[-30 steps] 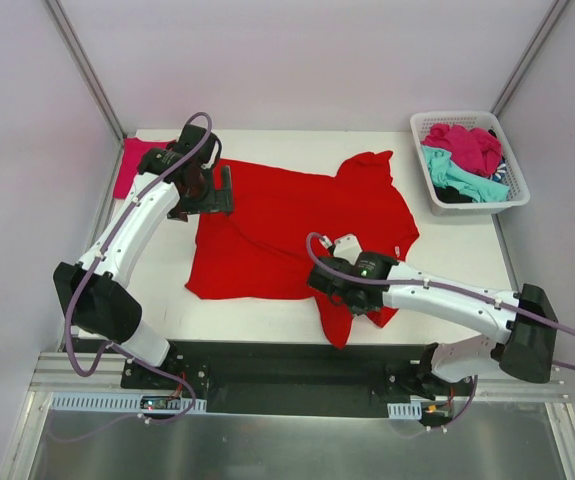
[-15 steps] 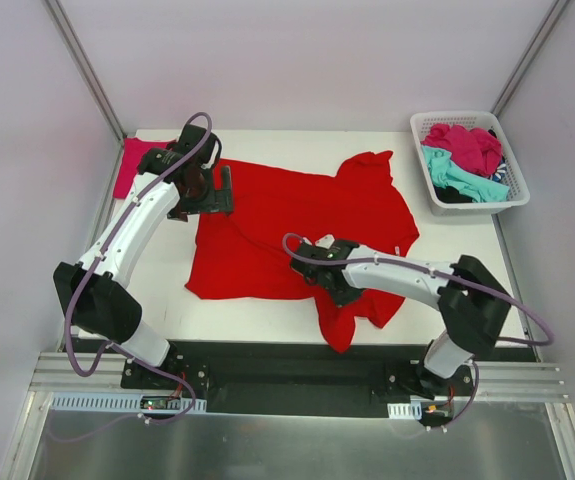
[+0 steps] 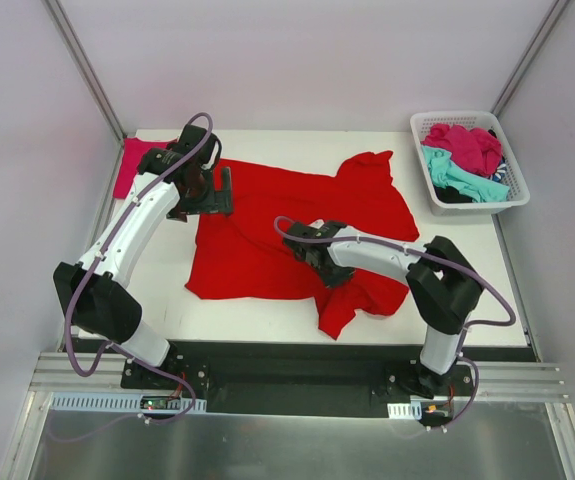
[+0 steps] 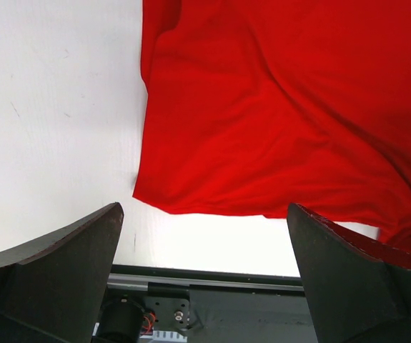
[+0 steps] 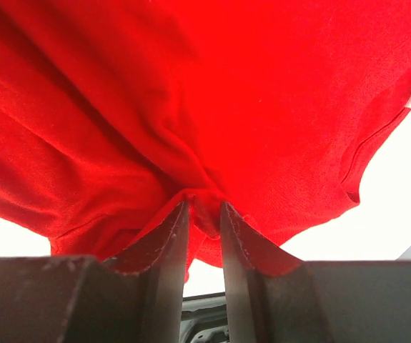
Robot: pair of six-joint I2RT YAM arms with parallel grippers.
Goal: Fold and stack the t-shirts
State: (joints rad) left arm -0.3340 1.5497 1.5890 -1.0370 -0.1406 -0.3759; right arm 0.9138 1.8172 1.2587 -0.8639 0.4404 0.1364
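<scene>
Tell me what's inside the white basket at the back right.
The basket holds crumpled shirts: a magenta one on top, a teal one beside it, something dark underneath. Anything deeper is covered.

pink shirt (image 3: 130, 166) half hidden behind left arm; dark basket (image 3: 470, 205) item unidentifiable.

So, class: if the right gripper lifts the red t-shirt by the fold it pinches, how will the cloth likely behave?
The red t-shirt will probably hang limp: it already lies in soft creases on the table. It looks light and thin, so only the pinched fold at the right gripper would rise first. It seems unlikely to slip, roll or break.
</scene>
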